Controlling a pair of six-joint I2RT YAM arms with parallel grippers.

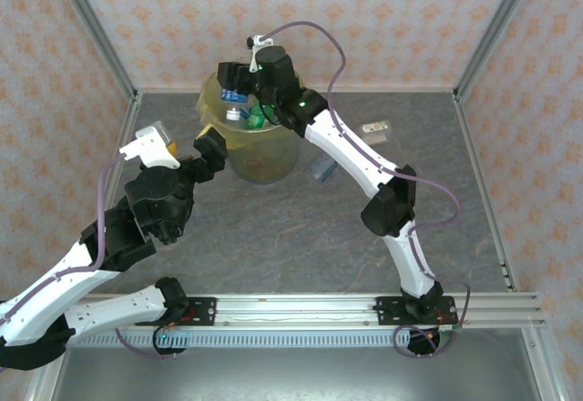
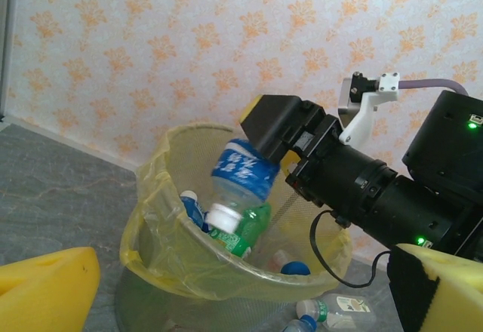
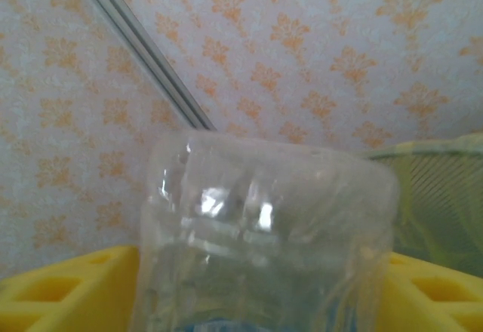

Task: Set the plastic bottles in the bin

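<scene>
Right gripper (image 1: 239, 82) over the bin (image 2: 162, 264), blue-label bottle (image 2: 241, 170) cap-down between its pads so it drops straight in; can't tell if clamped or loose. Left gripper (image 1: 180, 149) spread wide, empty, beside bin. Spare bottle (image 1: 375, 129) on surface (image 1: 273, 237)

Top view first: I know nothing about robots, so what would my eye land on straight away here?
The yellow-lined bin at the far middle of the grey table, with a green bottle among those inside. Right above it, a blue-labelled bottle hangs cap-down at the right gripper. Two more bottles lie on the table to the bin's right, one close by, one further off.
</scene>
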